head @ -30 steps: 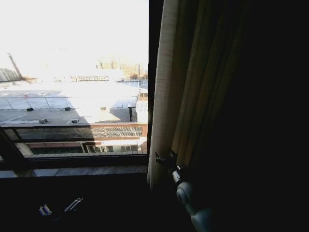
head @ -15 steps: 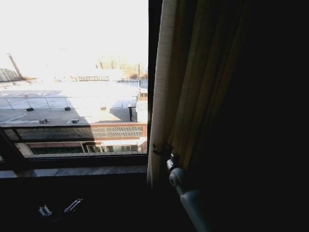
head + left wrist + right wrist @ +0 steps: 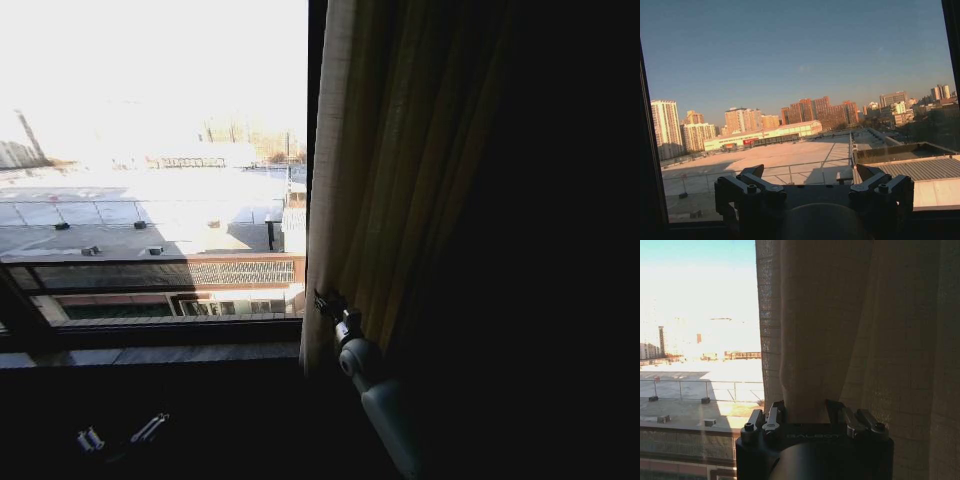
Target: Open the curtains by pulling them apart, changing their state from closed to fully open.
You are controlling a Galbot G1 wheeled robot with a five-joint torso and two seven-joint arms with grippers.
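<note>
At the window frame bar (image 3: 316,150), the curtain panel (image 3: 400,180) hangs bunched just right of it, pleats running down to near the sill (image 3: 150,354). Right gripper (image 3: 330,303) sits at the panel's lower inner edge, beside the bar; in the right wrist view a fold of the curtain panel (image 3: 840,330) runs down between the right gripper (image 3: 805,412) fingers (image 3: 771,416), which are closing on that fold. Glass left of the bar is uncovered, rooftops and buildings visible outside. Left gripper (image 3: 120,435) is low, below the sill, well left of the bar; in the left wrist view the left gripper (image 3: 810,187) has its fingers (image 3: 752,182) spread, nothing between them, facing the bare glass.
</note>
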